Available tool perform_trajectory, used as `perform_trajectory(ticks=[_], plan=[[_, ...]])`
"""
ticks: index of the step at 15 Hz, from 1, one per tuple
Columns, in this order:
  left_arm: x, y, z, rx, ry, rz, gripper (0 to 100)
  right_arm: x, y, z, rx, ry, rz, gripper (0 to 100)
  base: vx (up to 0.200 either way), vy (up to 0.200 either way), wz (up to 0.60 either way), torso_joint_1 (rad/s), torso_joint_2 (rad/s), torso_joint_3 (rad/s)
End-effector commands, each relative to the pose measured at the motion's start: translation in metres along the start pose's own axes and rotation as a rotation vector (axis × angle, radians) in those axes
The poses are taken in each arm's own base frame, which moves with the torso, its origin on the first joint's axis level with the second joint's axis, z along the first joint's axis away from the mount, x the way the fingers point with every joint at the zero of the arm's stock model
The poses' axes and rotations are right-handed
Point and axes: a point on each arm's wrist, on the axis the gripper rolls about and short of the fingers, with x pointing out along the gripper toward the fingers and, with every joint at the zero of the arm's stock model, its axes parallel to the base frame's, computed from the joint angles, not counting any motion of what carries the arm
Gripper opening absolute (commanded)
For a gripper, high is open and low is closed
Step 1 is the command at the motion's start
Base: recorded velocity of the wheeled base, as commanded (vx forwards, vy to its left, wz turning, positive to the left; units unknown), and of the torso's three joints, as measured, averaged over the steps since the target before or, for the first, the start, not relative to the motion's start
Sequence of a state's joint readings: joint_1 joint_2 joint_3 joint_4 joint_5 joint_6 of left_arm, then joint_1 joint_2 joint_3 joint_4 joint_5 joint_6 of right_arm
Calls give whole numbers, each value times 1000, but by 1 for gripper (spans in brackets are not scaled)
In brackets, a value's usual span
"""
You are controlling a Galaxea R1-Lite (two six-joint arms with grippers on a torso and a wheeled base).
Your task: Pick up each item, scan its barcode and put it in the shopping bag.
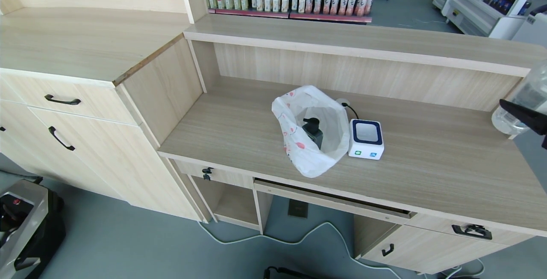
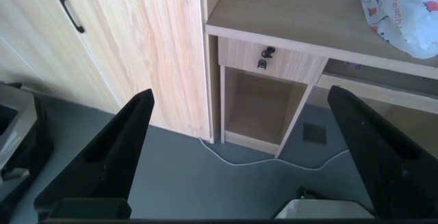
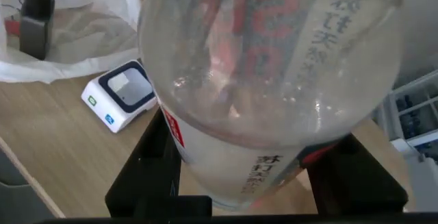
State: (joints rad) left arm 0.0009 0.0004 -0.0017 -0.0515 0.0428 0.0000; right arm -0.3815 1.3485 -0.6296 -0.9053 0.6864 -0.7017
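r. gripper [image 3: 250,190] pinching clear bottle [image 3: 274,80] well right of scanner [image 1: 366,139]; slick plastic could slip (left gripper [image 2: 239,148] spread, low).

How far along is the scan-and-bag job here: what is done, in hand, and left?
Done: a dark pump bottle already sits inside the shopping bag. In hand: the right gripper holds a clear bottle to the right of the scanner, not over it. Left: scanning, if not yet done, and bagging it. The left gripper hangs beside the counter, jaws open, empty.
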Motion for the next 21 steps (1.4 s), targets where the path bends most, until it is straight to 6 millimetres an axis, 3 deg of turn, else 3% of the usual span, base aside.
perform_trajectory(ticks=[1, 6, 9, 10, 13, 16, 21], plan=[[0, 0, 0, 0, 1, 1, 100, 23, -2, -47, -32, 64, 7, 0, 0, 0, 0, 0, 0, 0], [0, 0, 0, 0, 1, 1, 100, 53, -9, -74, -138, 52, 16, 0, 0, 0, 0, 0, 0, 0], [0, 0, 0, 0, -1, 1, 100, 67, -7, -91, -268, 46, 45, 0, 0, 0, 600, 4, 1, 5], [0, 0, 0, 0, -1, 1, 100, 85, -4, -94, -342, -54, 78, 0, 0, 0, 600, 2, 2, 2], [0, 0, 0, 0, -1, 1, 100, 110, 18, -111, -408, -211, 113, 0, 0, 0, 400, 6, 5, 2], [0, 0, 0, 0, 1, 1, 100, 118, 35, -134, -486, -274, 158, 0, 0, 0, 0, 0, 0, 0], [0, 0, 0, 0, -1, 1, 100, 113, 43, -161, -589, -343, 215, 0, 0, 0, 0, 0, 0, 0]])
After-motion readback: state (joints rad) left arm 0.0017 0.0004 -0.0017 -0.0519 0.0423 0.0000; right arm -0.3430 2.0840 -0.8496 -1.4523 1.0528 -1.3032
